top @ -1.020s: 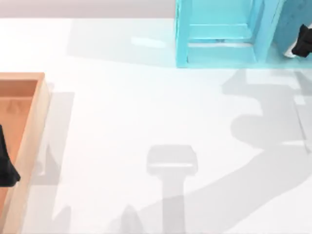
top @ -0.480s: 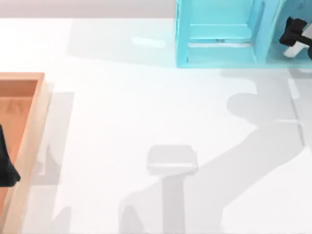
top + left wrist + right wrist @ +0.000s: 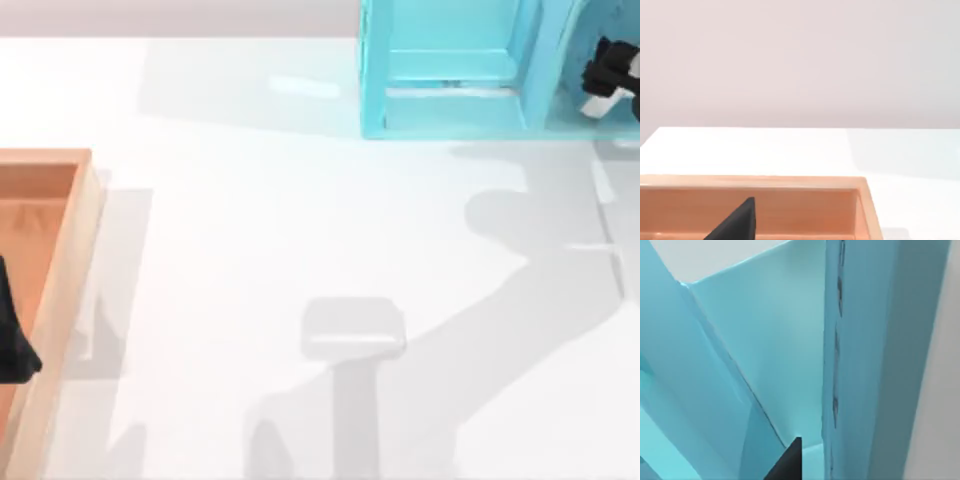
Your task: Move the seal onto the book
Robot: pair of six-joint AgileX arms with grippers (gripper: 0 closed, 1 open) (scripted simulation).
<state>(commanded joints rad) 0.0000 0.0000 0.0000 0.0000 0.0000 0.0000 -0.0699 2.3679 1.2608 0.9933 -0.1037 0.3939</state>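
The right gripper [image 3: 610,75] was nudged rightward beside the far light cyan shelf unit [image 3: 450,70], probably seal-hunting; finger state can't be told.

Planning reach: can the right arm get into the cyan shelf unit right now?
Likely yes: the right end effector sits at the shelf unit's right end, nothing visibly between them.

The bench [image 3: 250,220] is plain white, crossed by soft grey shadows. A light cyan shelf unit [image 3: 450,70] stands at its far edge, plain and unpatterned, with paler cyan inner panels. At the left edge sits a wooden tray [image 3: 70,260], orange-brown inside with a lighter tan rim. The right gripper [image 3: 610,75] is black with a white part; the left gripper [image 3: 12,340] is black.
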